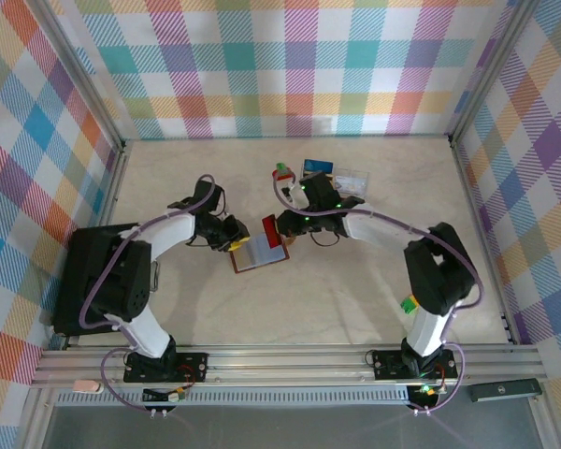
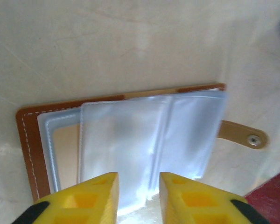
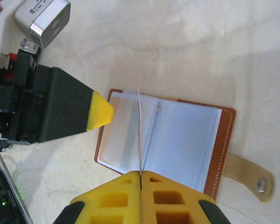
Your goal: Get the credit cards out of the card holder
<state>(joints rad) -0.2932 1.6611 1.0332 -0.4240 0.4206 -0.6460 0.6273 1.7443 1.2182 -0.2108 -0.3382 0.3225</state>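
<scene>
The card holder (image 1: 255, 255) lies open on the table, brown-edged with bluish clear sleeves (image 2: 144, 135). My left gripper (image 1: 232, 235) is at its left end. Its yellow fingers stand apart, open (image 2: 139, 179), just over the back left corner of the holder and gripping nothing. My right gripper (image 1: 283, 227) is shut (image 3: 141, 173) on a credit card, red from above (image 1: 271, 231). In the right wrist view the card is a thin line seen edge-on (image 3: 140, 130), standing over the open card holder (image 3: 186, 140). The left fingertip (image 3: 101, 112) is close beside the card.
The holder's tan strap with a snap (image 2: 245, 135) sticks out on one side. Behind the right gripper sit a clear plastic box (image 1: 350, 180), a blue card (image 1: 317, 167) and a small green and red block (image 1: 281, 171). Plaid walls ring the table.
</scene>
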